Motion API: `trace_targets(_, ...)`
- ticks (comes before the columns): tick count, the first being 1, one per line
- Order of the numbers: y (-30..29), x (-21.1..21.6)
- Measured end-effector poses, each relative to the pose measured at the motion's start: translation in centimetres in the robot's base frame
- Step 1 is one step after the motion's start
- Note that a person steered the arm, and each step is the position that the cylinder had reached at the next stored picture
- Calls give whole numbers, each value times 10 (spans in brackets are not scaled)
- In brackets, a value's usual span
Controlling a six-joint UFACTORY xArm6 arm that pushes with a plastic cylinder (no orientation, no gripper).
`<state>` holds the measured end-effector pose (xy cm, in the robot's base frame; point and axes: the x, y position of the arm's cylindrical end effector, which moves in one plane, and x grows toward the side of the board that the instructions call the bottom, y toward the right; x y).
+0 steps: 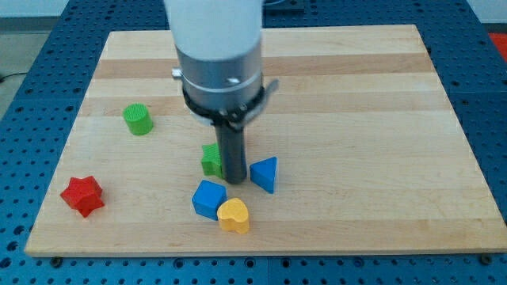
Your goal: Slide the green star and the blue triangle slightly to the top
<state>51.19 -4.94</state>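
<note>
The green star (pixel 210 161) lies near the middle of the board, partly hidden behind the dark rod. The blue triangle (pixel 265 174) lies just to the view's right of the rod. My tip (pixel 234 181) rests on the board between the two, touching or nearly touching the star's right side and a short gap from the triangle's left corner. The arm's white and grey body (pixel 218 55) hangs above and hides the board behind it.
A blue cube (pixel 209 198) and a yellow heart (pixel 234 215) lie just below the tip. A green cylinder (pixel 138 119) stands at upper left. A red star (pixel 83 195) lies at the left near the wooden board's (pixel 380 158) edge.
</note>
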Motion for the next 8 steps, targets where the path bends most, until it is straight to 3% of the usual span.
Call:
trace_targets(4,98,55)
trace_targets(5,87,5)
trace_targets(6,58,3)
trace_targets(7,95,-39)
trace_targets(8,120,-3)
